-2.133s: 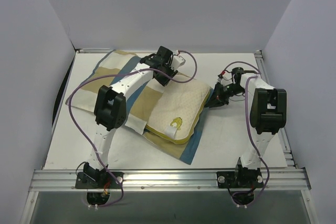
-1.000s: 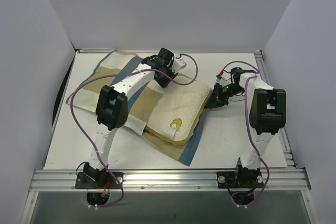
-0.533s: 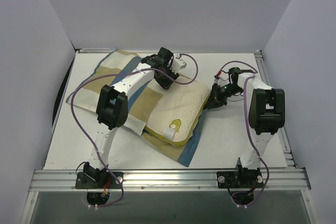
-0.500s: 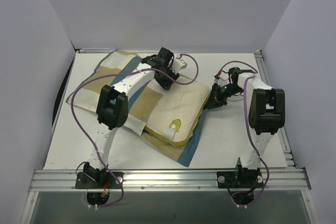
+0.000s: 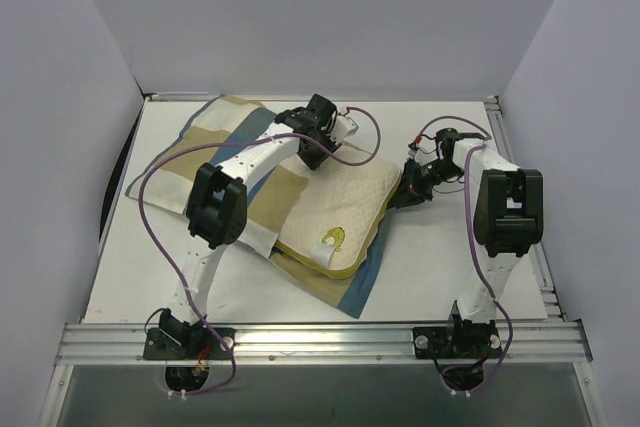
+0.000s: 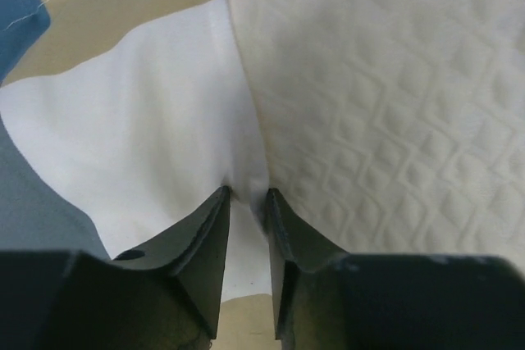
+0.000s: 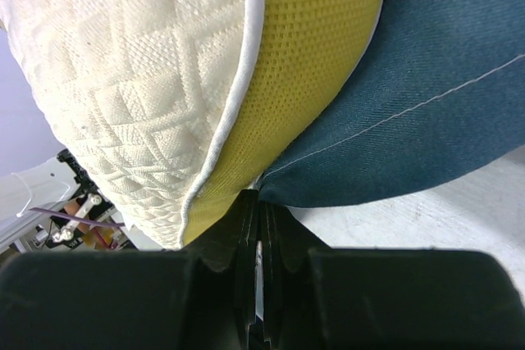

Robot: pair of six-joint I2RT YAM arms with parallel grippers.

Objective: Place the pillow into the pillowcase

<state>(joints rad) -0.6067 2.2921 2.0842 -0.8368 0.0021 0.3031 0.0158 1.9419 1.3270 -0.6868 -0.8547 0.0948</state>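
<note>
- Two grippers of mine are down at the cloth, one at each far corner of the pillow (image 5: 340, 202).
- Cream and quilted, the pillow lies slantwise near the middle of the table (image 5: 440, 257), on top of the right part of the pillowcase (image 5: 205, 142). Its whole upper face is bare, and the yellow emblem (image 5: 335, 238) sits near the corner closest to my bases.
- The pillowcase is spread flat beneath it and runs out toward the far left of the table. A blue strip of it shows past the pillow's near edge.
- My left gripper (image 6: 246, 196) reaches over the pillowcase to the pillow's far left corner. Its jaws stand only a narrow way apart, with the tips pressed down just where a white check meets the quilted edge. A small pucker of that white cloth is nipped between them, and creases run in toward the tips.
- My right gripper (image 7: 256, 202) is at the pillow's right corner, low by the table. Its jaws are pressed together and the point of a blue piece of the pillowcase runs in between them, so I have the case there by its edge.
- From that wrist I see the pillow's yellow mesh side panel (image 7: 320, 63) touching the blue cloth. White piping (image 7: 238, 96) runs between the panel and the quilted face.
- Whether any part of the pillow lies under the case's upper layer, I cannot tell.
</note>
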